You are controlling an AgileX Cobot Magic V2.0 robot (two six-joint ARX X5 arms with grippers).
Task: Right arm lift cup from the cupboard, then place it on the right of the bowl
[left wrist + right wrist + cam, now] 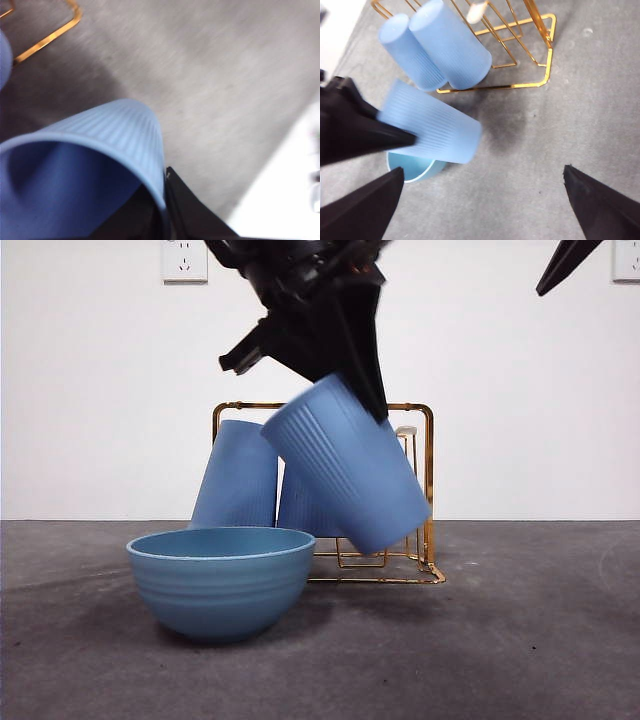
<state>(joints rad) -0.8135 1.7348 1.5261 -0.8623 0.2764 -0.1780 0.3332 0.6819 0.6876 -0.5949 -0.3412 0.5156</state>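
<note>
The tall periwinkle-blue ribbed cup hangs tilted in the air, clear of the table, just in front of the thin gold wire rack and above the wide blue-teal bowl's right rim. It is the left gripper that carries it, not the right. Its black jaws are clamped on the rim, one inside the mouth and one outside. I'd say that rim pinch is why the cup slants, its closed base swinging low toward the right.

The right gripper hovers high with its jaws spread wide and nothing between them.

I count three cups: the carried one, plus two more leaning mouth-down on the rack toward the table's far edge. There is one bowl, nearer the front edge, and one rack.
</note>
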